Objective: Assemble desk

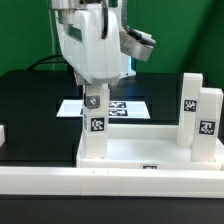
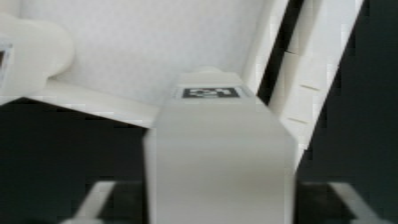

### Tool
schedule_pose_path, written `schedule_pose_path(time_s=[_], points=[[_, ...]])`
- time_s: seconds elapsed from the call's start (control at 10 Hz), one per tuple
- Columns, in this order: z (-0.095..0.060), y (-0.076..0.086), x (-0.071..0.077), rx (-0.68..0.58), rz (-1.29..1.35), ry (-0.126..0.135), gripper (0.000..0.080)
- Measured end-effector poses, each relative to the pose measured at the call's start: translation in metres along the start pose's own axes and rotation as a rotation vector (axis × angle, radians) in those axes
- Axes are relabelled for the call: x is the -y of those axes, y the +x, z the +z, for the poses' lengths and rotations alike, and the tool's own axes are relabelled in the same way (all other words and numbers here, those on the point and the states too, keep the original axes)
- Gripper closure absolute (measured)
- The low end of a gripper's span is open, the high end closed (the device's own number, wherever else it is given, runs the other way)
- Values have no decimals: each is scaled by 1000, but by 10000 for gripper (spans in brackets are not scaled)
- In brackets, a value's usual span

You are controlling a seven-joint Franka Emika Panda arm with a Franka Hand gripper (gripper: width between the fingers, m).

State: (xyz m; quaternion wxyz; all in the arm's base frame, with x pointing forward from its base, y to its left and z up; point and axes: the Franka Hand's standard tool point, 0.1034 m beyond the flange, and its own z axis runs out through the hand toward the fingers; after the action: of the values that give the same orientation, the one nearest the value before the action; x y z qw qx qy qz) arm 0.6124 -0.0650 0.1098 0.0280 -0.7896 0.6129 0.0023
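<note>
Jaws straddle the upright leg [image 1: 96, 135] at the corner of the tabletop [image 1: 140, 152] on the exterior view's left. One stands on either side of the leg's upper end, just above its lower square tag. They are pinching the leg. In the exterior view the near finger and the leg itself hide the contact. In the wrist view the leg [image 2: 214, 150] fills the middle of the picture, and the fingertips are only dark blurs at its sides.

The tabletop lies near the camera with its raised rim up, just behind the long white border bar [image 1: 110, 182]. Two more legs [image 1: 190, 105] [image 1: 207, 125] stand upright close together at its end on the exterior view's right. The marker board [image 1: 128, 106] lies flat farther back, behind the arm. A small white piece [image 1: 3, 135] at the exterior view's left edge is cut off; it may be the fourth leg.

I judge that the step in hand is seating this third leg in its corner socket. It looks upright, but the pictures do not show how deep it sits.

If the leg needs more turning, the next move calls for a fresh, firm pinch and a twist about the leg's own axis, with no sideways push. If it is already home, the jaws must spread fully and rise straight up, so that they do not drag or tilt it.
</note>
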Motion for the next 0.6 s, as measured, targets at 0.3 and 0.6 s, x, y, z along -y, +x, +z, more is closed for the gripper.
schedule_pose_path(time_s=[0.3,0.6], points=[[1,-3,1,-3,-199,0,168],[-1,-6,3,-15,-528,-10,151]])
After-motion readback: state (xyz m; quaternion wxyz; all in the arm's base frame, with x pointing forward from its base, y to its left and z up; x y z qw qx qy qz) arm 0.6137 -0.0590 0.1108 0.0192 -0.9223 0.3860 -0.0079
